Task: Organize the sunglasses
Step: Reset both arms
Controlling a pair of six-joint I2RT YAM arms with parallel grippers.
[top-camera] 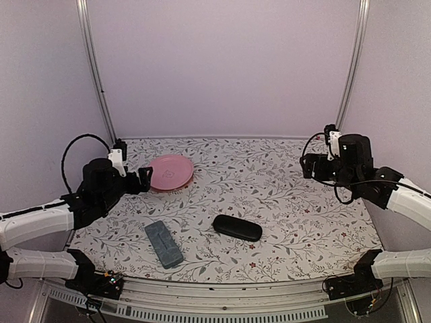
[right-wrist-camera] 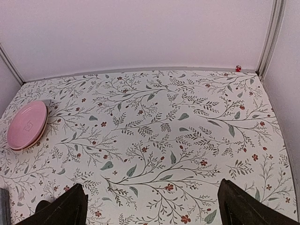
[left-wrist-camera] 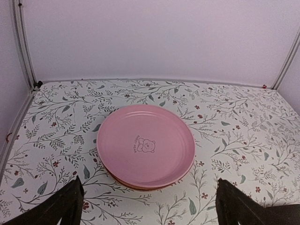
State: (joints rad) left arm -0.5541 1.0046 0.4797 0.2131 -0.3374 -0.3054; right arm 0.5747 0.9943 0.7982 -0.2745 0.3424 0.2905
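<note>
Left end effector (left-wrist-camera: 149, 186), floral tabletop (left-wrist-camera: 236, 117), lilac walls (left-wrist-camera: 164, 37)

High rear overview, low forward wrist views, plate (left-wrist-camera: 146, 146) apparently shared

Bright, even, diffuse light.
Faint shadow hugs the black hard case (top-camera: 237, 227) (top view); wrist views sharp, lilac cast overall.

Pink plate (left-wrist-camera: 123, 137) on floral tablecloth (left-wrist-camera: 243, 123)
</note>
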